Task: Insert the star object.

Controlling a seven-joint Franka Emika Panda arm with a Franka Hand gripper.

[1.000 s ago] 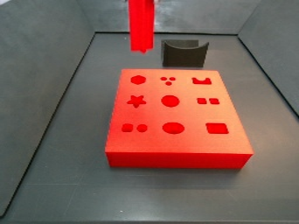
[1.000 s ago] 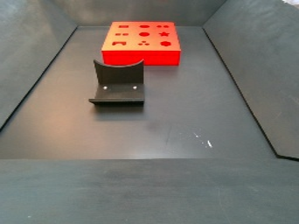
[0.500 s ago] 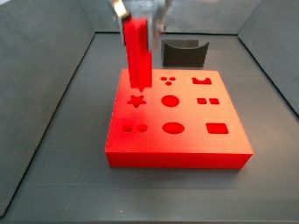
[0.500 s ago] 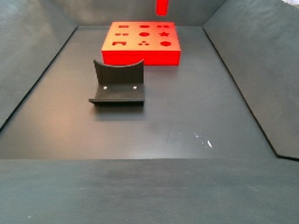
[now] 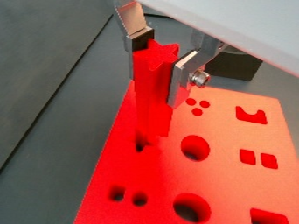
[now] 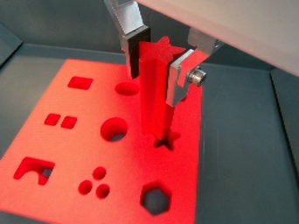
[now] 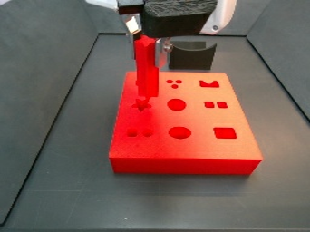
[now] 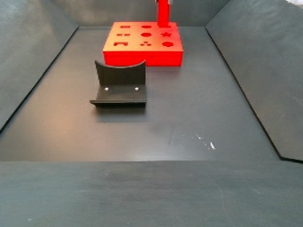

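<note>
The hand (image 7: 143, 30) is cropped by the frame's top.

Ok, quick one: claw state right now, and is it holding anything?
Claw: closed on the star object, upright, its tip at the red block's star hole.

It was a robot test cell: a dark, walled bin floor (image 8: 166, 133) held a gripper (image 7: 143, 36) over a red block (image 7: 182, 127).

The star object (image 8: 162, 12) stands upright over the red block (image 8: 143, 44) at the far end of the table (image 8: 166, 124); the fixture (image 8: 120, 84) sits nearer. The hand is mostly out of frame.
</note>
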